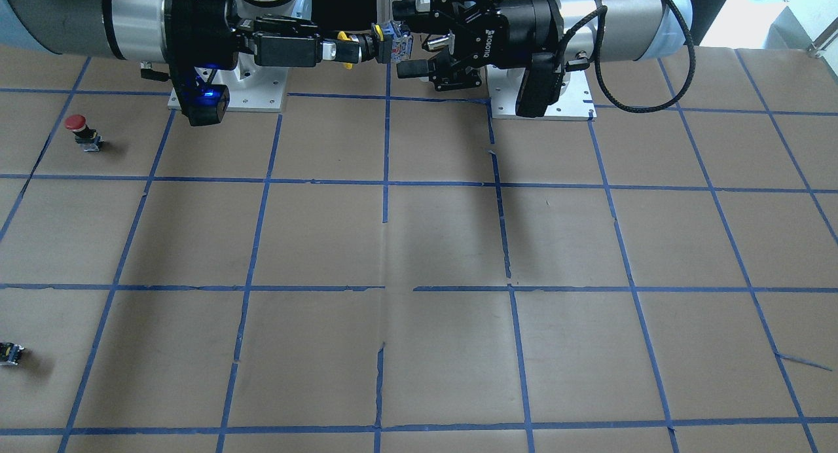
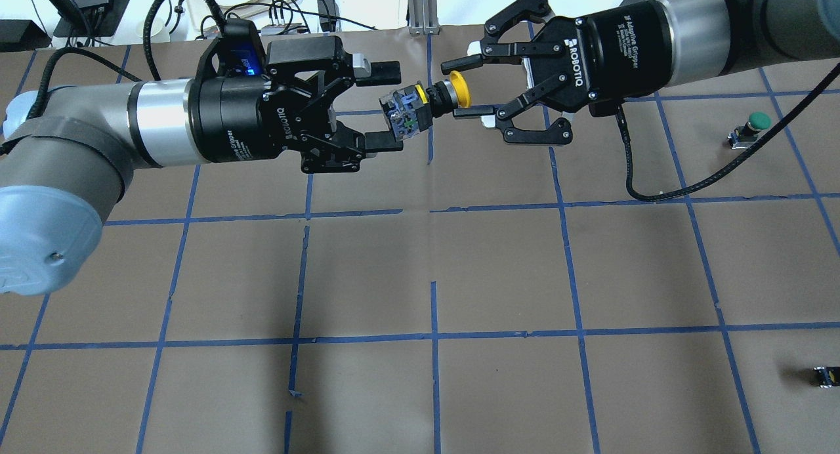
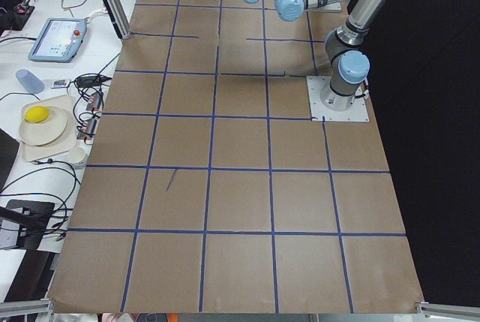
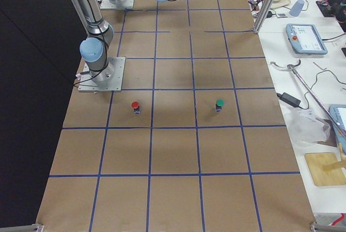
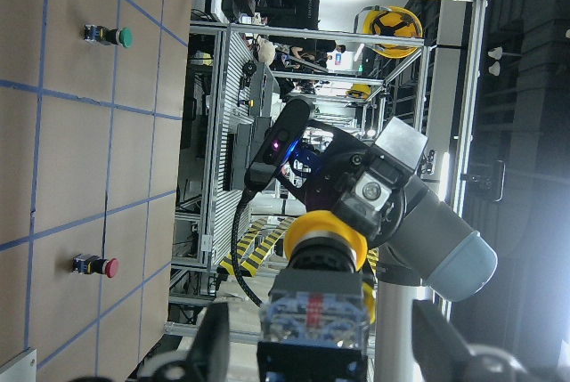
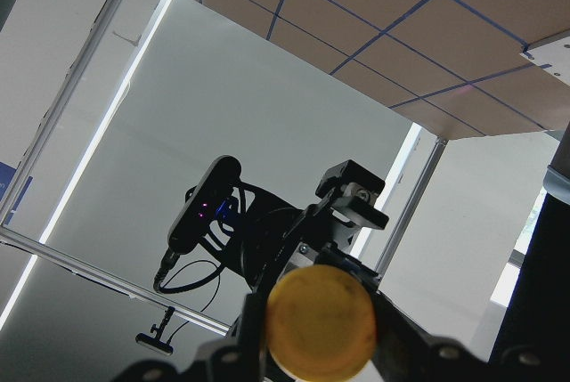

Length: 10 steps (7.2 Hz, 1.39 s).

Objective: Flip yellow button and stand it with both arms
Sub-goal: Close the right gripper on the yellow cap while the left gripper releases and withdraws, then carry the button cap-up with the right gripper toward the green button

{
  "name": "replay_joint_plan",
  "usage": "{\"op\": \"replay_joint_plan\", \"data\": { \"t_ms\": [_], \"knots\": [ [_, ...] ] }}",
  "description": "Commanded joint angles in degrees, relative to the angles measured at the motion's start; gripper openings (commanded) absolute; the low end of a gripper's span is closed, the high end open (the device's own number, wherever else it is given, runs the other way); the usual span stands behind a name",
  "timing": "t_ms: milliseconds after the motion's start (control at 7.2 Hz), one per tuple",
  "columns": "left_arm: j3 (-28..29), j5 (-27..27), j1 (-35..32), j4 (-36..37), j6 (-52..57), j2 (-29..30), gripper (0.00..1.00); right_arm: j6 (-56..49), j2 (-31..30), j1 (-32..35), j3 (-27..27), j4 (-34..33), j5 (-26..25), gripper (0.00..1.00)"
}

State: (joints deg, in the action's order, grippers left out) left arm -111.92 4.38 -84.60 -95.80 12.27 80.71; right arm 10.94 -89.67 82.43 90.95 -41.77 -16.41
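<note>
The yellow button (image 2: 459,90) hangs horizontally in the air at the back middle of the table, with its yellow cap toward my right gripper and its silvery contact base (image 2: 405,113) toward my left. My right gripper (image 2: 454,88) is shut on the button at its cap end; the right wrist view shows the cap (image 6: 321,324) with a finger close on each side. My left gripper (image 2: 392,103) is open around the base. The left wrist view shows a gap on each side between the base (image 5: 312,333) and the fingers (image 5: 214,346). In the front view the button (image 1: 346,50) spans between both grippers.
A red-capped button (image 1: 77,127) stands near the right arm's base plate (image 1: 262,99). A green-capped button (image 2: 751,127) stands further out on the robot's right. Brown paper with blue tape lines (image 2: 433,336) covers the table.
</note>
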Motion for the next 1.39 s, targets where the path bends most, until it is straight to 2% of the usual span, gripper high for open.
{"op": "replay_joint_plan", "data": {
  "t_ms": [0,139,278,417,556,694,833,972,1111,1250],
  "knots": [
    [0.6,0.7,0.4,0.2,-1.8,0.0,1.00,0.0,-0.2,-2.2,-0.8,-1.3,-4.9,0.24],
    [0.7,1.6,0.9,0.3,-1.7,0.0,1.00,0.2,-1.6,-5.9,-1.8,-2.9,-14.3,0.22],
    [0.8,9.1,1.6,4.0,-1.8,0.1,1.00,0.9,-2.3,-9.9,-1.8,-5.9,-21.3,0.19],
    [1.2,16.5,1.7,7.3,-1.9,0.3,1.00,3.1,-2.1,-12.3,-1.6,-10.9,-34.3,0.18],
    [4.4,25.3,1.8,7.4,-1.9,1.5,1.00,3.6,-1.8,-13.7,-0.9,-19.8,-46.1,0.17],
    [9.6,35.4,1.8,7.0,-1.9,3.6,1.00,2.9,0.2,-14.2,0.5,-26.0,-55.0,0.09],
    [13.2,45.4,1.4,6.7,-1.9,5.1,1.00,-0.8,1.8,-15.2,1.4,-29.6,-57.4,0.05],
    [15.0,54.9,1.0,6.5,-1.9,6.3,1.00,-2.8,2.7,-17.0,1.9,-29.9,-63.8,0.05],
    [15.3,64.1,0.4,6.9,-1.7,6.3,1.00,-2.3,3.3,-17.7,1.9,-36.6,-70.4,0.06],
    [15.6,70.3,0.0,7.6,-1.5,6.7,1.00,-1.6,4.8,-17.8,2.4,-44.6,-75.6,0.08]
  ]
}}
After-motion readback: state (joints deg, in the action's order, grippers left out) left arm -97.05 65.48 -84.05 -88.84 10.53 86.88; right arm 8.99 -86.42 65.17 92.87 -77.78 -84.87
